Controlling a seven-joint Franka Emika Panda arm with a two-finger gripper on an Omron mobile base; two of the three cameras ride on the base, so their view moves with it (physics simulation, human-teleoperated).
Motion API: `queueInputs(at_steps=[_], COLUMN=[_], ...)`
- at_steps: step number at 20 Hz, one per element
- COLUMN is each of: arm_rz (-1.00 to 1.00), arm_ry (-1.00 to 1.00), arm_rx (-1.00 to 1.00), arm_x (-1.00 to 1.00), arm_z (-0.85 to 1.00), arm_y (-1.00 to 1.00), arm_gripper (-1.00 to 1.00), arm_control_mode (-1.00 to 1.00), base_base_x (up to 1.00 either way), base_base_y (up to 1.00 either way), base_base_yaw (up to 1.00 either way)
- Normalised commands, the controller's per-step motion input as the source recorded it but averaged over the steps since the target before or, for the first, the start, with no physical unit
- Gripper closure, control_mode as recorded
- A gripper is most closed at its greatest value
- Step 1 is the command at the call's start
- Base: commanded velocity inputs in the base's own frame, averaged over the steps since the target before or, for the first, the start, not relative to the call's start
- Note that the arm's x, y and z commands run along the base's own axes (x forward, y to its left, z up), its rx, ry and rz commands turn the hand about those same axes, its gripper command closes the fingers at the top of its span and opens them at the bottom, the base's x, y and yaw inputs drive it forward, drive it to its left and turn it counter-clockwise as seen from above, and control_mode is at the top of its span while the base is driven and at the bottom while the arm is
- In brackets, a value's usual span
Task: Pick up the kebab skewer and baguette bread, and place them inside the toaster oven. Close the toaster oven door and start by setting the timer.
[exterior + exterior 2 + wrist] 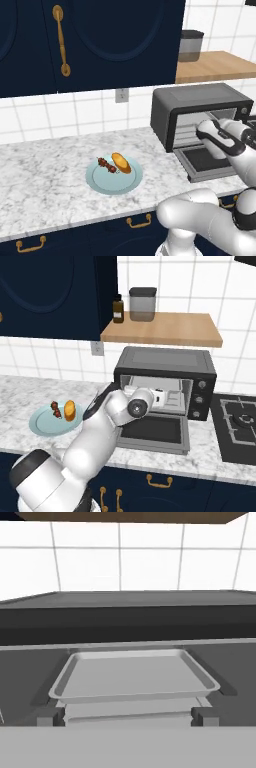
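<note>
The kebab skewer [106,165] [56,409] and the baguette bread [121,162] [70,410] lie side by side on a pale blue plate [107,185] [42,426] on the marble counter. To their right stands the toaster oven [200,99] [165,360] with its door [206,163] [153,431] dropped flat open. My gripper [164,398] [127,718] hovers above that door at the oven mouth, open and holding nothing. It faces a bare grey tray [134,674] on the rack inside.
A wooden shelf [165,330] above the oven carries a grey canister [142,304] and a brown bottle [118,309]. A black stove top [239,426] adjoins the oven on the right. Dark blue wall cabinets [90,40] hang over the plate.
</note>
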Motion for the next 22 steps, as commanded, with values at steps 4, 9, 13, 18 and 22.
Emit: queueInputs(at_steps=[4,9,13,18,22], arm_rz=[0.0,0.0,0.0,0.0,0.0], arm_ry=[0.0,0.0,0.0,0.0,0.01], arm_rx=[0.02,0.0,0.0,0.0,0.0], arm_x=[0.37,0.22,0.18,0.27,0.36], arm_z=[-0.04,-0.15,-0.22,0.0,-0.1], arm_y=[-0.01,0.0,0.0,0.0,0.0], arm_gripper=[-1.0,-1.0,-1.0,-1.0,-1.0], arm_control_mode=[-1.0,-1.0,-1.0,-1.0,-1.0], base_base_x=[0.0,0.0,0.0,0.0,0.0], base_base_y=[0.0,0.0,0.0,0.0,0.0], base_base_yaw=[0.0,0.0,0.0,0.0,0.0])
